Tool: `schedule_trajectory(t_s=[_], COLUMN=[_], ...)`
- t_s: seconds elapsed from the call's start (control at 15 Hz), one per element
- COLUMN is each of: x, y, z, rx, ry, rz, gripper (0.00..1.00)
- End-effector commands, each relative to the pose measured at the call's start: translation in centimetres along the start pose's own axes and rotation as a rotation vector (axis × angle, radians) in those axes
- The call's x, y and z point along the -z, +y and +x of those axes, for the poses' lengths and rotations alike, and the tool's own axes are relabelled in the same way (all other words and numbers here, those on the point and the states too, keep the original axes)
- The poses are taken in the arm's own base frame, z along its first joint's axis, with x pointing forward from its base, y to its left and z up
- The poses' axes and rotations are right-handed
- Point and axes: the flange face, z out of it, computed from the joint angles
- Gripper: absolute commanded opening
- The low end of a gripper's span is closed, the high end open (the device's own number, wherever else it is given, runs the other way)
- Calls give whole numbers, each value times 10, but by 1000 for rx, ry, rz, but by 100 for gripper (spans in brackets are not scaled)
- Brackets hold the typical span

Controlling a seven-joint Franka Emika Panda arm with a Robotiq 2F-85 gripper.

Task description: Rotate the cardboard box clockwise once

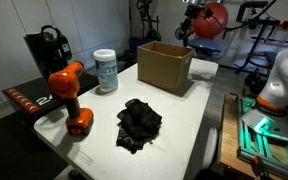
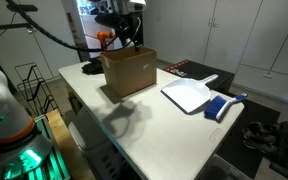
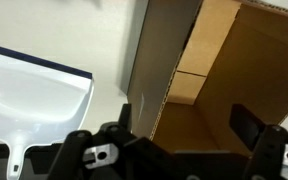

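The cardboard box (image 1: 164,66) is plain brown with an open top and stands at the far side of the white table; it also shows in an exterior view (image 2: 129,73). My gripper (image 1: 183,35) hangs just above the box's top edge, as the exterior view from the opposite side shows (image 2: 130,42). In the wrist view the gripper (image 3: 184,125) is open and empty. It looks down into the box (image 3: 224,70). One finger is over the box's side wall and the other over its inside.
A white canister (image 1: 105,70), an orange drill (image 1: 69,96) and a black cloth (image 1: 139,123) lie on the table (image 1: 189,120). A white dustpan (image 2: 189,95) and a blue brush (image 2: 222,105) lie beside the box; the dustpan shows in the wrist view (image 3: 34,90).
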Motion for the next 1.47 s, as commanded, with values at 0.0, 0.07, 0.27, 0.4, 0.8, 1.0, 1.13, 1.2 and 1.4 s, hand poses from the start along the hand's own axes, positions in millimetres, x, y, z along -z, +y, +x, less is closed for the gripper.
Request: schedule_trajectory(t_s=[0.0, 0.07, 0.27, 0.4, 0.8, 1.0, 1.13, 1.2, 1.4], x=[-30, -37, -47, -48, -50, -51, -52, -52, -48], y=[-8, -11, -13, -14, -18, -22, -26, -27, -34], z=[17, 19, 23, 25, 23, 22, 22, 22, 20], rx=[-74, -109, -228, -328, -581, -656, -697, -716, -721], ry=[-29, -44, -63, -66, -90, -111, -124, -126, -153], rz=[15, 26, 18, -12, -63, -89, -108, -116, -98], gripper=[100, 96, 68, 53, 6, 0, 1, 0, 1])
